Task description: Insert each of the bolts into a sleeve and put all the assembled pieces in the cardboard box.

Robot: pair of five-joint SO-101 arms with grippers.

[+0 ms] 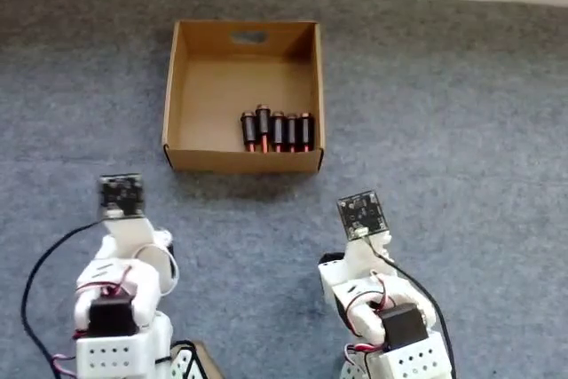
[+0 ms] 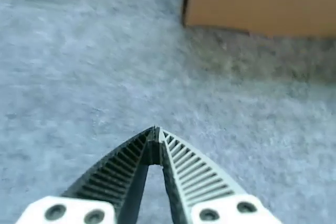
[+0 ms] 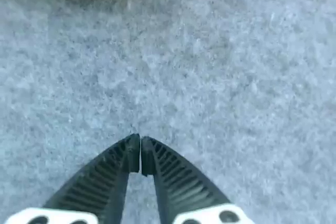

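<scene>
The left gripper [image 2: 155,135] was closed, its two ribbed black fingers meeting at the tips with nothing between them. It hung over bare grey carpet [image 2: 79,66]. The right gripper [image 3: 140,142] was likewise shut tip to tip and empty, also above the carpet.

From above, the left arm [image 1: 120,255] and right arm [image 1: 373,281] sat side by side at the near edge of the scene, both drawn back. The cardboard box [image 1: 244,159] lay beyond them, a little nearer the left arm, open at the top.

Inside the box, five assembled pieces [image 1: 277,131] lay in a tight row against its near wall, toward the right corner. Each was a short dark cylinder with reddish bands, and they lay side by side, touching (the second from the left sat slightly farther back than the rest). No loose part lay on the carpet, so the task looked complete or very nearly so.

As for handling, the pieces appeared small, rigid and light, probably metal or hard plastic, with smooth round sides likely to slip and roll. The safest hold would likely be across the middle of a dark sleeve [image 1: 291,130], squeezing its width, not its end, where the inner part might slide out.
</scene>
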